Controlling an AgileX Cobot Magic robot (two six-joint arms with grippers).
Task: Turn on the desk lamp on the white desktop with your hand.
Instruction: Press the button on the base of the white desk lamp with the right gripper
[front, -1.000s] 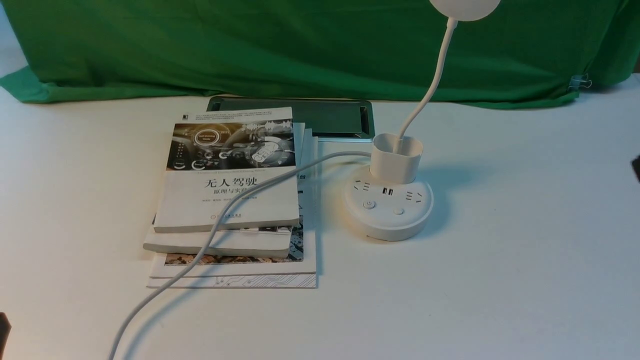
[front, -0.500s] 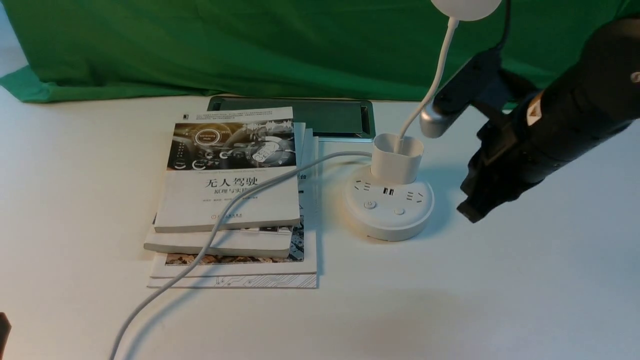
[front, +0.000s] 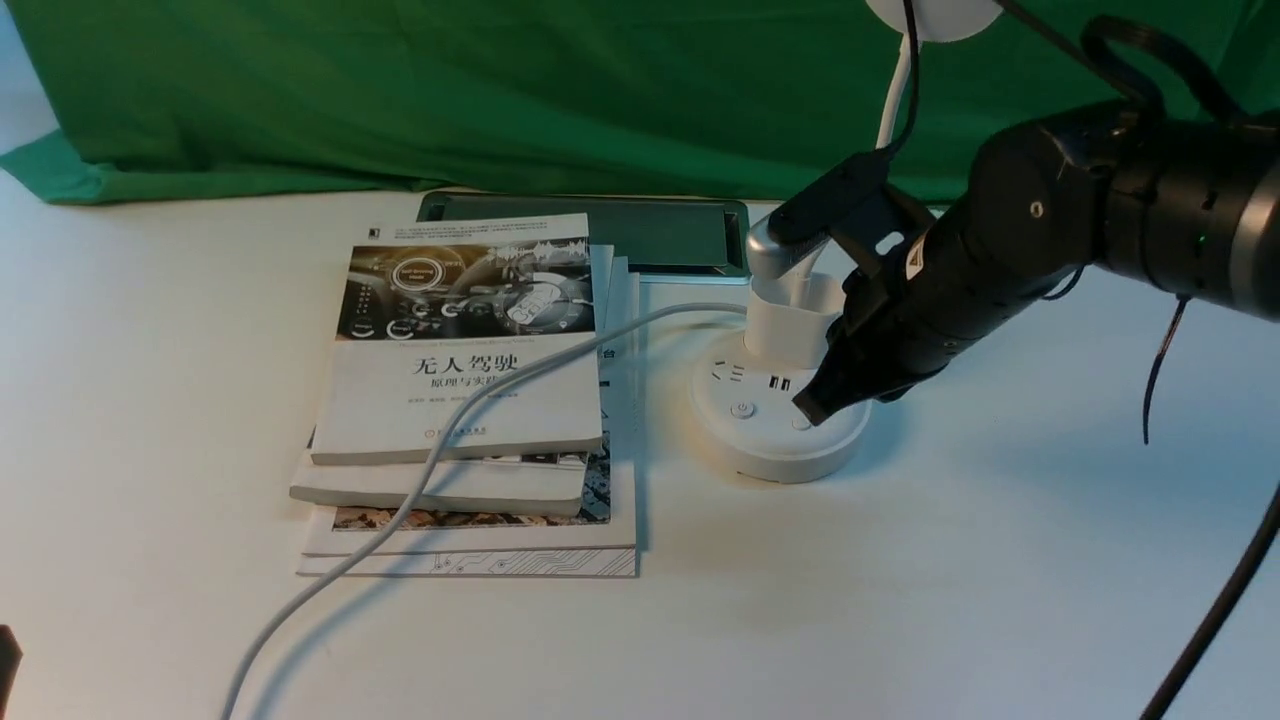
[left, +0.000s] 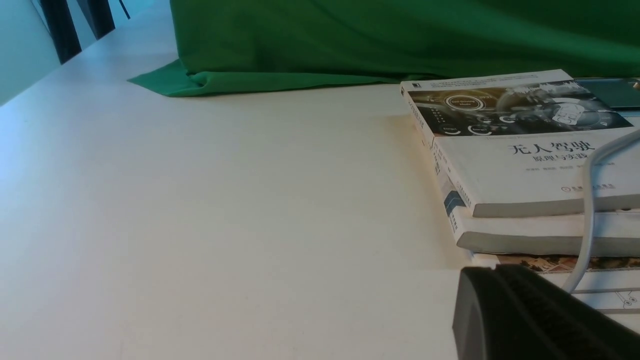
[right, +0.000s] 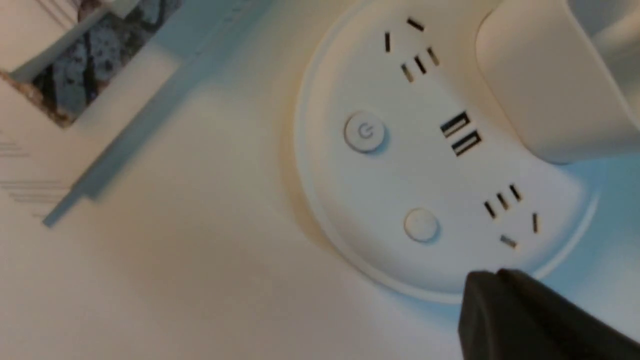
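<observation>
The desk lamp stands on the white desktop (front: 900, 580): round puck base (front: 752, 445), cup holder (front: 785, 322), thin neck and round head (front: 940, 14) at the top edge. My hand, the right gripper (front: 808, 408), is shut and holds nothing. It slants down from the right with its tip over the base's right side. In the right wrist view the tip (right: 492, 278) sits at the base's rim, just short of the plain button (right: 421, 225); the power-symbol button (right: 365, 132) lies further off. Whether the tip touches the base is unclear. The left gripper (left: 492, 274) rests shut, low near the books.
A stack of books (front: 460, 400) lies left of the lamp, with the white cable (front: 420, 470) running across it to the front edge. A dark recessed panel (front: 600, 235) sits behind the books. Green cloth (front: 500, 90) covers the back.
My right arm has swung in from the right edge, moving left and down until its shut tip is over the lamp base. The left arm has not moved.
</observation>
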